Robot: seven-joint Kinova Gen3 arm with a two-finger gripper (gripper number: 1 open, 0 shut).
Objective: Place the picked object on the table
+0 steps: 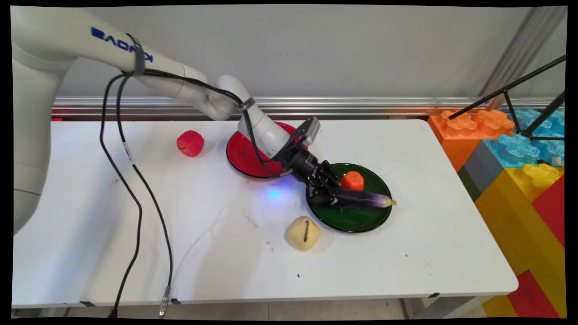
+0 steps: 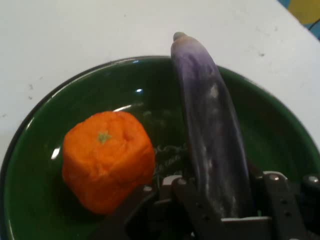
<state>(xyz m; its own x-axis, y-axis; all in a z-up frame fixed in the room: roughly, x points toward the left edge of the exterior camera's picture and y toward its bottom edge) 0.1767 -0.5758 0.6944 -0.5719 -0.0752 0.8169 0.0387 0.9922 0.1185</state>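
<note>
eggplant [image 1: 363,198], long and purple, lies clamped at its dark, thick end in the black pincer [image 1: 335,197], its pale tip reaching past the far rim of the green plate [image 1: 361,221] under it. in the main view the pincer is low over that plate, jaws closed on the eggplant. one orange fruit [image 1: 352,180] sits on the same plate just beside the pincer, on its wall side. one red plate [image 1: 244,155] lies behind the pincer, partly under the arm's wrist. one red fruit [image 1: 190,143] rests well apart beyond the red plate. one pale yellow fruit [image 1: 303,233] with a dark stem mark sits near the pincer on its camera side, just off the green plate's rim. so: two plates, three fruits, one eggplant. the white surface [image 1: 135,253] shows small scuffs and dark specks; black cables [image 1: 135,180] hang across it from the arm. behind it runs a metal rail [image 1: 361,106] and a plain grey wall. beside the surface stand big toy blocks [image 1: 519,167] in orange, blue, yellow and red, with a black tripod's legs over them.

in the hand view the eggplant [image 2: 210,140] runs straight out from between the pincer's fingers [image 2: 277,200], which press it from both sides. the orange fruit [image 2: 107,160] sits close by to its left in the green plate [image 2: 280,115], with white surface [image 2: 75,40] beyond the rim.
</note>
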